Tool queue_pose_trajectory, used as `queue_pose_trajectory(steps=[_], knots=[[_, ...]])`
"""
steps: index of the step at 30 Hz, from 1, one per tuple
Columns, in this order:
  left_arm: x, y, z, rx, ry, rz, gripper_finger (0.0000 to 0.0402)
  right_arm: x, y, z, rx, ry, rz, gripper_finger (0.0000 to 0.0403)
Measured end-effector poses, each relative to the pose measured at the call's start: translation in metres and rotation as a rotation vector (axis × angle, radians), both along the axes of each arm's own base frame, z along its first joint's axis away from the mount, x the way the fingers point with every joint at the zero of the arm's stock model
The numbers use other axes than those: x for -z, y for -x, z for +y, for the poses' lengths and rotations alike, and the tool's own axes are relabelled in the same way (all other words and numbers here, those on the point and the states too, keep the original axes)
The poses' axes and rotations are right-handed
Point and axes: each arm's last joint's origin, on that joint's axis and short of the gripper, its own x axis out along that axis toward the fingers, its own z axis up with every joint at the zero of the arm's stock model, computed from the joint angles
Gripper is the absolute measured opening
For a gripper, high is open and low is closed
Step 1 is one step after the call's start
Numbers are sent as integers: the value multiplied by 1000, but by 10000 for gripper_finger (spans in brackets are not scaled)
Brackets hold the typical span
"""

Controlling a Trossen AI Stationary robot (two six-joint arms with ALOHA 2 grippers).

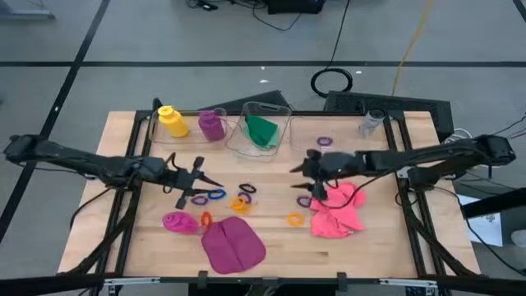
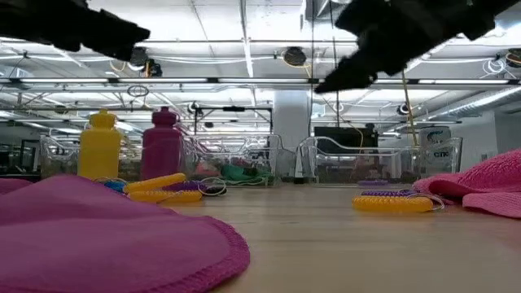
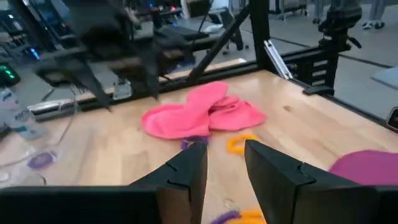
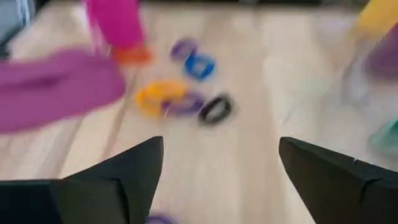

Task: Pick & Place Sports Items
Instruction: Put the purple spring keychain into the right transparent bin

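My left gripper hovers above the table's left middle, open by a narrow gap with nothing in it. My right gripper hangs wide open over the middle, beside the pink cloth. Between the two lie several small rings flat on the wood. A magenta bottle lies on its side by the magenta cloth. The yellow bottle and purple bottle stand upright at the far left. A green cloth sits in a clear bin.
Three clear bins stand along the far edge, with a purple ring at the right one. A small clear bottle stands at the far right. An orange ring lies near the pink cloth. Bare wood shows at the near right.
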Motion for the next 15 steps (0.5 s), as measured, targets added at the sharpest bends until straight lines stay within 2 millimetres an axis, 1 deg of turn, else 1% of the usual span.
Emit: queue_pose_trajectory(steps=[4,7,10,15], knots=[[1,-3,-1,2,-12,-9,93,26,-4,14,21,-32,162,247],[1,-4,0,0,-12,-14,93,45,-9,22,42,-6,249,247],[2,-5,0,0,-12,-10,93,62,-14,27,17,27,319,247],[2,-5,0,0,-12,-12,93,78,-18,28,22,33,384,247]])
